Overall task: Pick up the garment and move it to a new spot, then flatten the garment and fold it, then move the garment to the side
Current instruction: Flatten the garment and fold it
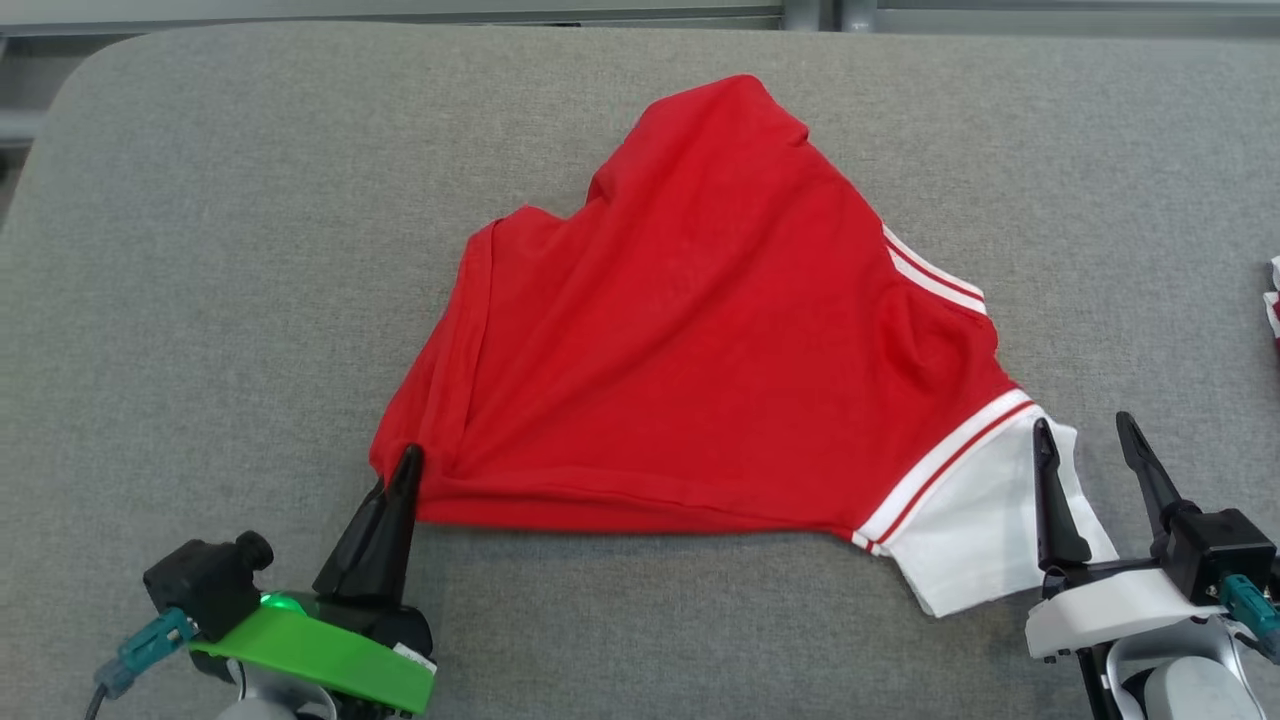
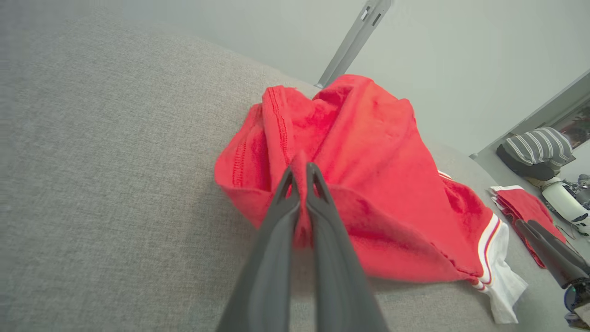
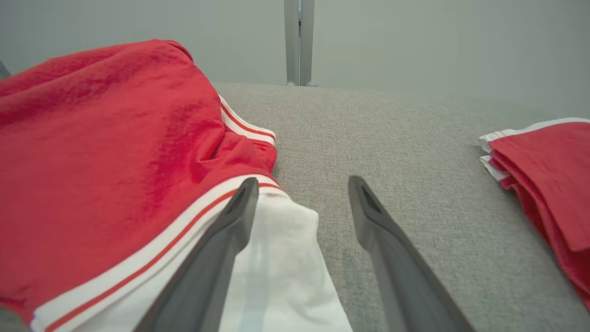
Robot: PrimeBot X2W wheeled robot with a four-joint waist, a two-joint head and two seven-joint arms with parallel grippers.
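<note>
A red garment with white striped trim and a white sleeve lies spread and creased on the grey table. My left gripper is shut on the garment's near left corner; in the left wrist view its fingers pinch a fold of red cloth. My right gripper stands open at the white sleeve, its left finger over the sleeve and its right finger over bare table, nothing pinched between them. The right gripper's fingers also appear at the left wrist view's right edge.
A folded stack of red and white garments lies on the table to the right, seen at the head view's right edge and in the left wrist view. Bare grey table surrounds the garment; its far edge meets a metal frame.
</note>
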